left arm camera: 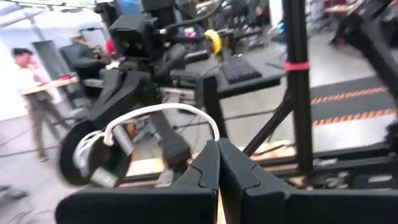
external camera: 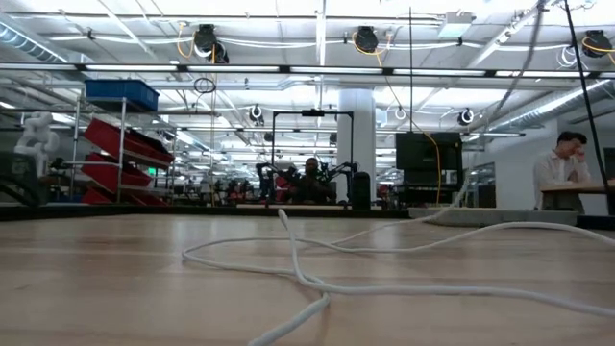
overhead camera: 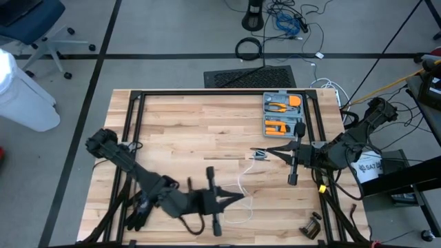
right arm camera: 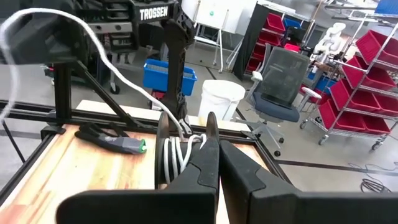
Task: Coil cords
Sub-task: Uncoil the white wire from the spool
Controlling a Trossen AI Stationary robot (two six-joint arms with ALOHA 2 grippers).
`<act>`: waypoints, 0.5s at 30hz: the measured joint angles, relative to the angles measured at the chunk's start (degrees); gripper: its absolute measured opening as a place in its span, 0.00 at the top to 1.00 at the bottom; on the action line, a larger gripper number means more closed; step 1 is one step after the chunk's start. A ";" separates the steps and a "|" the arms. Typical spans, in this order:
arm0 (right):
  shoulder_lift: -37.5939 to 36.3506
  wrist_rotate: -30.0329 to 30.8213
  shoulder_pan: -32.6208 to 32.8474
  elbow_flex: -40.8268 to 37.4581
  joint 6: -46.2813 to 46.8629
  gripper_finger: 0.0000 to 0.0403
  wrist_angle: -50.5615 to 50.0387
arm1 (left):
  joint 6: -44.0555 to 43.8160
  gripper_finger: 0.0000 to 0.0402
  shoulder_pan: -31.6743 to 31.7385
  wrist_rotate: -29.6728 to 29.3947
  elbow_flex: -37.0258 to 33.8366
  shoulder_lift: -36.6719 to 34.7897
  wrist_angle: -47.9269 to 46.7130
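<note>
so, view by view:
high view: white cord (overhead camera: pixel 242 187) runs in loops across the wooden table (overhead camera: pixel 186 131) between both arms. left gripper (overhead camera: pixel 238 198) sits near the front edge, fingertips together at one loop. right gripper (overhead camera: pixel 270 151) points at a small wound bundle (overhead camera: pixel 258 155) mid-table. orange tool case (overhead camera: pixel 283 114) lies near the far edge.
low view: cord (external camera: pixel 317 279) lies slack on the tabletop, curling toward the camera; a person (external camera: pixel 562 163) sits far behind.
left wrist view: left fingers (left arm camera: pixel 202 174) pressed together; cannot tell whether the cord (left arm camera: pixel 161 112) arching ahead is pinched.
right wrist view: right fingers (right arm camera: pixel 208 162) closed on the thin black side disc of the cord's spool; a black glove (right arm camera: pixel 112 138) lies on the table.
</note>
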 joint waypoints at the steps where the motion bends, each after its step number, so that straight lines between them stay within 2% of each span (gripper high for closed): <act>1: 0.00 0.00 0.04 0.02 0.02 1.00 0.13 | 0.11 1.00 -0.44 -1.87 0.00 -0.40 -1.29; 7: -0.20 -0.02 0.25 0.02 1.07 1.00 1.41 | 0.07 1.00 -1.88 -12.10 0.00 -2.20 -8.50; 15: -0.35 0.10 0.49 0.02 1.24 1.00 3.45 | -2.23 0.99 -1.21 -14.94 -0.02 -2.23 -19.40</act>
